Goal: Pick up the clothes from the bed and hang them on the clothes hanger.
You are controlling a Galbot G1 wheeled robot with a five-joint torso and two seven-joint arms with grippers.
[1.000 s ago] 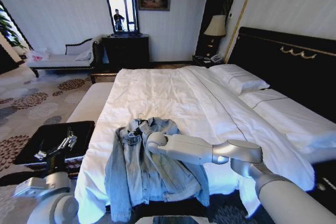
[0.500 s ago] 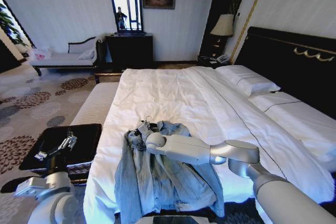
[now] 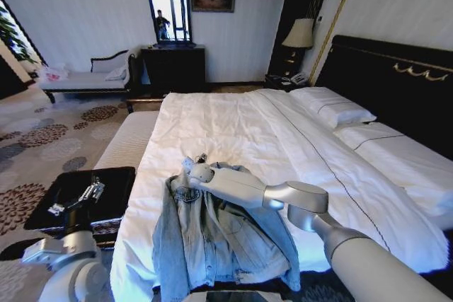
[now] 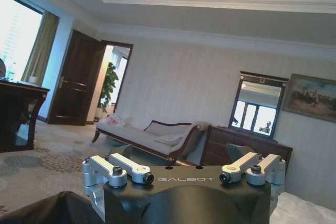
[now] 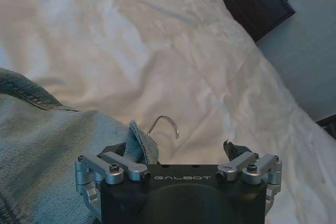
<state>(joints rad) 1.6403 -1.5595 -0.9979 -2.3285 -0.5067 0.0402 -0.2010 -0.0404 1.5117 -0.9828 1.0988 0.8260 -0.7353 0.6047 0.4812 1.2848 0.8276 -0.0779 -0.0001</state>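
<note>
The right gripper (image 3: 192, 165) has moved down to the clothes' (image 3: 219, 238) collar.

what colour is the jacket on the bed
Light, faded blue denim; the jacket shows best in the head view, lying on the white bed.

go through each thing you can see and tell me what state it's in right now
denim jacket: draped over the foot of the bed, collar bunched at the right tool.
clothes hanger: inside the jacket, wire hook poking out.
bed: made, white sheets.
right tool: at the jacket collar.
left tool: held high, beside the bed.
</note>
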